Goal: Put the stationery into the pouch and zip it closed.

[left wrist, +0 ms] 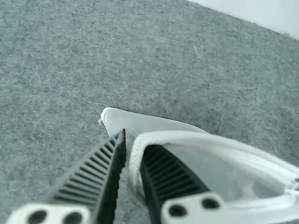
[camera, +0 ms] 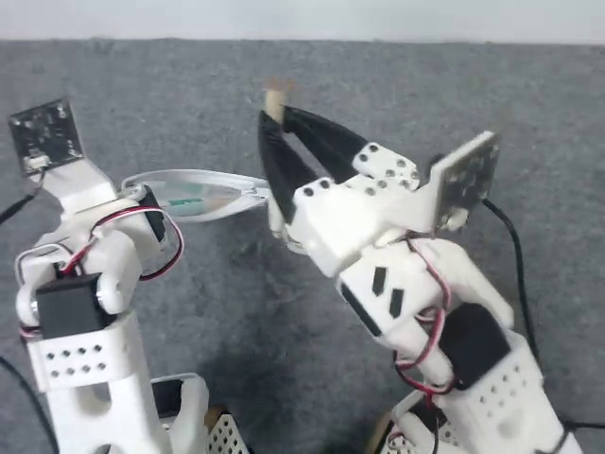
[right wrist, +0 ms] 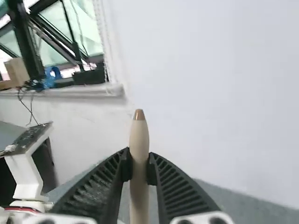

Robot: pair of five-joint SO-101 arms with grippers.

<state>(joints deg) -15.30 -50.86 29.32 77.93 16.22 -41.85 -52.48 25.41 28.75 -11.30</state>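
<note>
- Left gripper point(left wrist: 133, 150) is clamped on the white rim of the pouch point(left wrist: 219, 163). The rim runs right between the two black fingers, and one finger looks like it sits inside the mouth.
- The pouch itself is clear plastic and is held up above the grey mat point(left wrist: 93, 51), with its mouth gaping open at the left gripper.
- From the high view, the pouch point(camera: 203, 196) stretches from the left arm toward the middle of the mat. Something greenish shows through it (can't tell what it is).
- Right gripper point(right wrist: 138, 158) is pinching a beige pen point(right wrist: 139, 135) near the fingertips. The pen's coppery tip sticks out past them.
- That wrist camera looks off the table, so behind the pen there's a white wall point(right wrist: 210, 70) and a window point(right wrist: 51, 37).
- In the high view, the right gripper point(camera: 274, 118) is raised above the mat with the pen point(camera: 275, 93) held roughly upright between its fingers.
- The pen's lower part comes down just beside the free end of the pouch. Whether they actually touch, I can't tell, because the arm's white body covers that spot.
</note>
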